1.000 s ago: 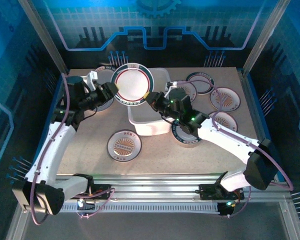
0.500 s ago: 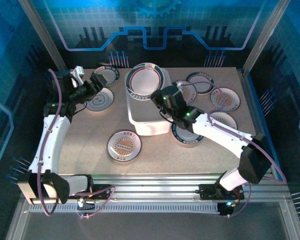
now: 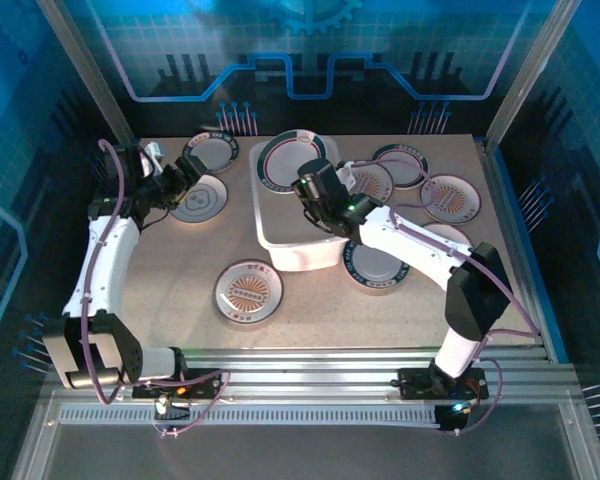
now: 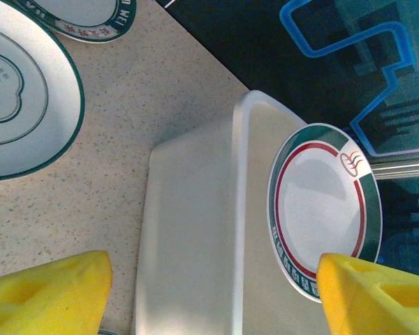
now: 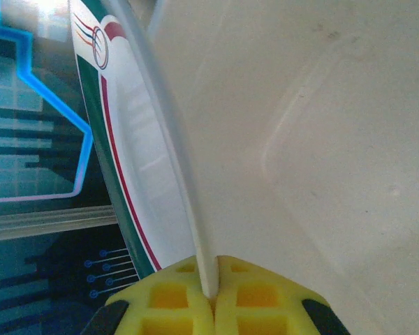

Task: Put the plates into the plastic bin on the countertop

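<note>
We see that the left gripper (image 3: pixel 183 178) has drawn back from the plate (image 3: pixel 292 160) to the upper left, jaws spread. The right gripper (image 5: pixel 208 296) pinches that plate's rim, now at the far end of the bin (image 3: pixel 300 255), upper centre. Other plates (image 3: pixel 250 290) lie around on the countertop (image 3: pixel 180 270).

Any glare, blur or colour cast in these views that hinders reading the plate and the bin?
Top external: strong blue cast on the enclosure walls, countertop evenly lit. Left wrist: green-rimmed plate and plastic bin sharp, near yellow finger pads soft. Right wrist: the plate's edge, pinched in the right gripper, slightly blurred; bin wall shows a mild sheen.
</note>
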`<state>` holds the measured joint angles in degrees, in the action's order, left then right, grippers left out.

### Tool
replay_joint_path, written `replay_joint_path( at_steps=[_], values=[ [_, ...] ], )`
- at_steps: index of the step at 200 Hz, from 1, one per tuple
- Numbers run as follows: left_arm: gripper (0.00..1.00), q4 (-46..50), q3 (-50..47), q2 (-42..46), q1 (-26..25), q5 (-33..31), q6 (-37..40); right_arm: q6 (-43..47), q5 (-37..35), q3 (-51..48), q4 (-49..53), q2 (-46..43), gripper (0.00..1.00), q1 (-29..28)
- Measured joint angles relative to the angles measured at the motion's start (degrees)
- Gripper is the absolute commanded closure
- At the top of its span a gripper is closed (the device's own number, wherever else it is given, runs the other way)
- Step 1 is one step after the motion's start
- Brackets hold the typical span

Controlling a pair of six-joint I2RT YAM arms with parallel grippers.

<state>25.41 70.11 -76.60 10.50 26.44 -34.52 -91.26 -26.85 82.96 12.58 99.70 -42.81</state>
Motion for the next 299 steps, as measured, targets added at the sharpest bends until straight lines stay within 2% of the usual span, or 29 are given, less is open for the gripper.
replay_joint_path(
  at_steps=[138, 299],
  values=[
    [0.21, 3.1, 0.0, 0.0, 1.1, 0.2, 1.7, -10.9, -0.5, 6.5, 4.8, 8.4, 1.0, 0.0],
    [0.21, 4.3, -2.4, 0.0, 1.3, 0.1, 1.9, -18.8, 0.0, 6.8, 4.0, 17.2, 1.0, 0.0]
  ],
)
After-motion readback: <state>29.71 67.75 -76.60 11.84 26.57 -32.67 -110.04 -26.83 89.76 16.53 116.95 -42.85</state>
